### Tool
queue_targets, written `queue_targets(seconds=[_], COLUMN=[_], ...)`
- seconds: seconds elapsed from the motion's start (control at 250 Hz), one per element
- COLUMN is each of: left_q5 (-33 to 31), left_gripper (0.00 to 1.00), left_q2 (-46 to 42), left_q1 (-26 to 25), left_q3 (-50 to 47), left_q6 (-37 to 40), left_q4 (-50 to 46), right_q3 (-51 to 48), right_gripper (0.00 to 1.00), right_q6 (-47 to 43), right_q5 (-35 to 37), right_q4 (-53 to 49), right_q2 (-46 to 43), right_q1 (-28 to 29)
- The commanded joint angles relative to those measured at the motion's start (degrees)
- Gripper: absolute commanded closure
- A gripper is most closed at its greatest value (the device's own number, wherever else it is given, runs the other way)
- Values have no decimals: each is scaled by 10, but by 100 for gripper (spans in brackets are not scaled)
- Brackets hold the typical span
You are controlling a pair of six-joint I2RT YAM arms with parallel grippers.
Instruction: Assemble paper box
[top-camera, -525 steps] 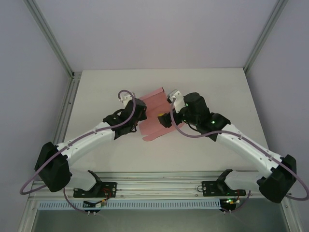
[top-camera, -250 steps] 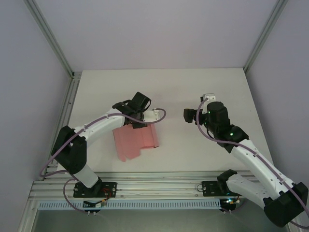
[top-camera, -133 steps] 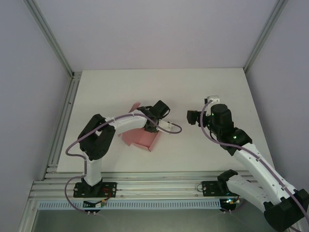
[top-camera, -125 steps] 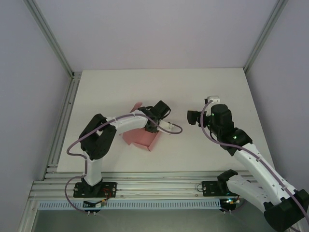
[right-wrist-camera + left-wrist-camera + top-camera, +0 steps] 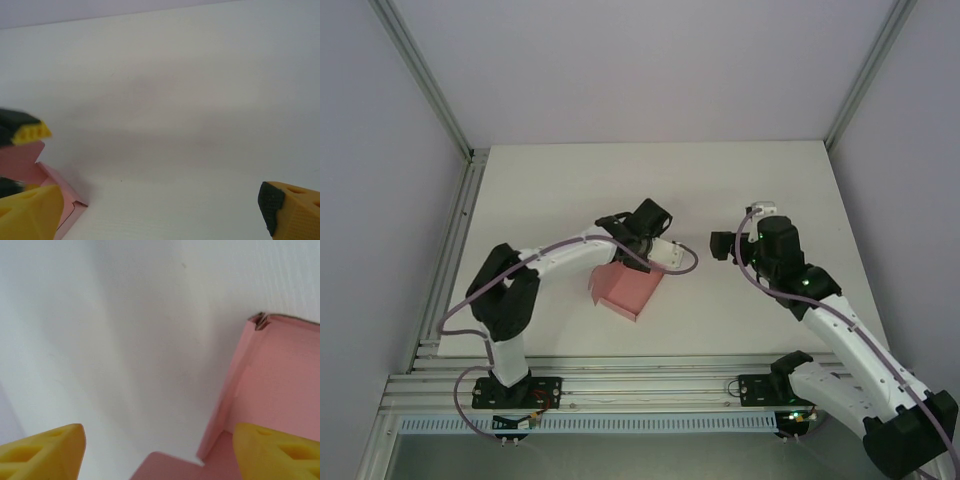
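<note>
A: Which step is this, do you reckon?

B: Mid-fold, I'd say. The paper box [image 5: 626, 292] lies near the middle of the white table [image 5: 540, 190], right beside the left arm's wrist. It's a tray, with its walls folded up and its lid open.

A: Is anything holding it?

B: No. The left gripper [image 5: 157, 435] is spread wide above it, with its yellow fingers [image 5: 45, 452] on either side of bare table and the foot of one wall. The right gripper [image 5: 157, 200] is spread wide too, off to the right, facing the box and apart from it.

A: So what next?

B: Probably pinching a flap and bending it on its crease while the other arm steadies the box. It's thin matte pink card, brownish at the cut corner — light enough to slide or buckle if it's pushed hard.
</note>
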Motion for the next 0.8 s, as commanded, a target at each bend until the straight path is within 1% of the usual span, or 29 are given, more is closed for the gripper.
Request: queue_targets(seconds=[0.0,0.072,0.168,0.244,0.272,0.296,0.347,0.407,0.475,0.523,0.571,0.611,0.675,0.691,0.799], left_q5=[59,71,36,-10,-33,-56,-102,-129,-143,-127,-96,-84,-101,-104,-123], left_gripper=[0,0,0,0,0,0,0,0,0,0,0,0,0,0,0], left_q2=[-67,-94,-111,-119,-123,-127,-137,-156,-189,-216,-240,-258,-280,-285,-304], left_q1=[-9,-9,5,35,49,61,90,128,174,214,252,281,309,314,326], left_q3=[0,8,46,69,71,71,68,41,-27,-78,-121,-152,-193,-202,-255], left_q6=[-77,-151,-294,-415,-458,-492,-567,-642,-722,-789,-852,-889,-932,-936,-939], left_q4=[34,59,82,96,96,115,111,105,124,132,125,116,105,87,79], right_q3=[8,17,28,40,45,51,65,84,112,139,171,202,255,269,373], right_gripper=[0,0,0,0,0,0,0,0,0,0,0,0,0,0,0], right_q6=[-21,-35,-84,-131,-167,-191,-244,-296,-363,-408,-451,-486,-530,-537,-591], right_q5=[-55,-83,-164,-244,-271,-294,-338,-375,-429,-464,-490,-507,-522,-524,-514], right_q4=[0,4,15,27,30,32,35,41,37,24,6,-17,-51,-57,-121], right_q2=[22,44,77,106,117,127,152,181,226,262,302,335,389,402,490], right_q1=[-5,-5,-6,-6,-6,-6,-6,-5,-4,-5,-4,-4,-2,-2,14])
